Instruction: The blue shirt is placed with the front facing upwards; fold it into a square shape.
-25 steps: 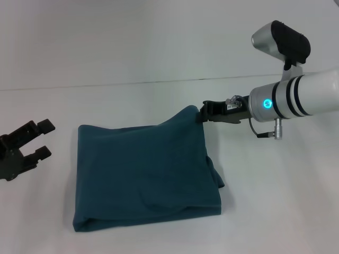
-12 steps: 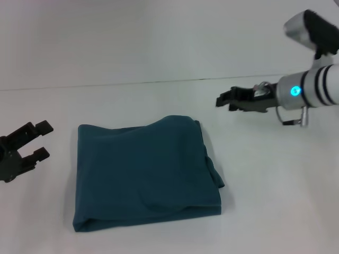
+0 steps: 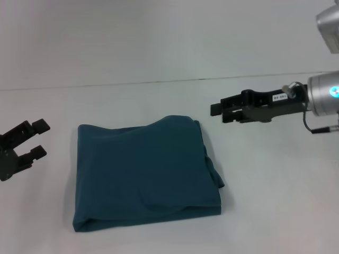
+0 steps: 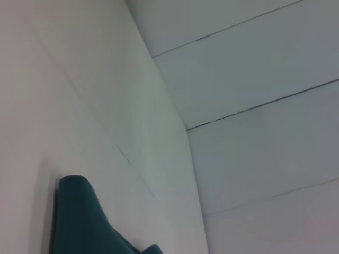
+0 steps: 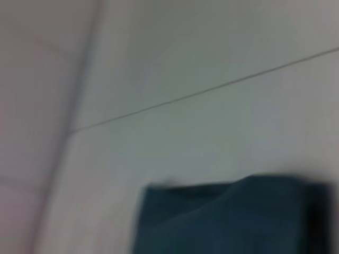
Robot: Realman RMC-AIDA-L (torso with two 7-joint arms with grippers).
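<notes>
Blue shirt (image 3: 145,172) folded to a rough square, flat on the white bench (image 3: 265,201), centre-left in head view. Lettering and collar label hidden inside the fold, only plain teal cloth up. Layers uneven at the shirt's right edge: lower layer pokes out past the top one, small bulge near the far right corner, curved crease across the near part. Left wrist view catches only a corner of the cloth (image 4: 87,222), rest cut off by the frame edge; no fingers visible there. Right wrist view blurred, shows the far part of the shirt (image 5: 233,217) against pale bench, no fingers in it either. Right gripper (image 3: 216,111) off to the right of the shirt's far right corner, apart from the cloth, arm running out of frame at right; fingers point toward the shirt, look slightly parted with a narrow gap, nothing held. Left gripper (image 3: 38,139) at the left edge of head view, well apart from the shirt's left side, body partly cut off by the frame; fingers spread wide, empty. No containers on the bench.
</notes>
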